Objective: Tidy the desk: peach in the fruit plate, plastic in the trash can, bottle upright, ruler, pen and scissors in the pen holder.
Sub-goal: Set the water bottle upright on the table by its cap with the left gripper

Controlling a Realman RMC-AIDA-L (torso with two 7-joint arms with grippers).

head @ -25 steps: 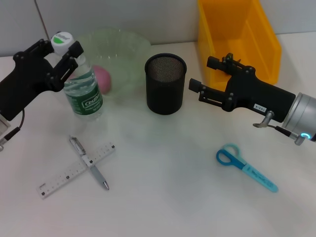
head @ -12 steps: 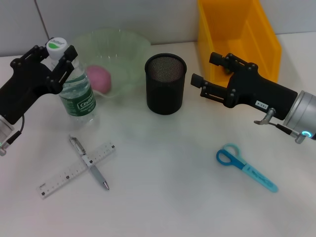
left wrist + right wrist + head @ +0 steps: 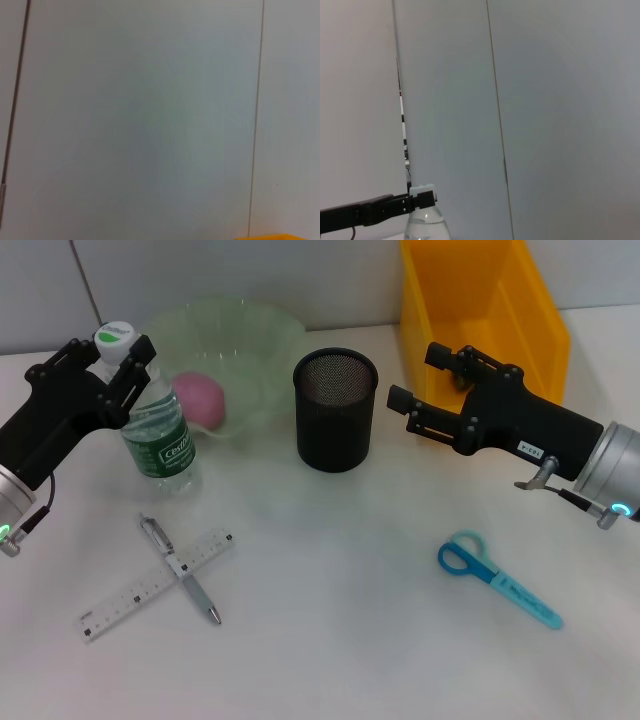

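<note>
So my left gripper [image 3: 122,362] has its jaws spread either side of the neck of the water bottle [image 3: 157,435], just under the white cap [image 3: 116,335]. Looks like they're not pinching it anymore: the bottle stands on its own base, maybe leaning a hair. It's clear ribbed plastic with a green label and seems partly full, so I'd guess bottom-heavy enough to stay put, but smooth and a bit squashy. If I had to regrab it, the neck under the cap is the stiff spot.

Just beyond my left jaws sits the pale green fruit plate [image 3: 262,336], thin and wavy-rimmed, with the pink peach [image 3: 198,400] already in it.

My right gripper [image 3: 423,390] hangs with jaws apart and nothing between them, right beside the black mesh pen holder [image 3: 335,410] and in front of the yellow bin [image 3: 480,310].

Still to do: the clear flat ruler [image 3: 150,585] with the silver pen [image 3: 182,571] lying crossed over it, well below my left jaws, and the blue scissors [image 3: 495,577] below my right. All stiff and light, but they lie flat on the smooth white desk [image 3: 340,640], so I reckon pinching across the narrow width is the way. The scissors' handle loop looks easiest.
</note>
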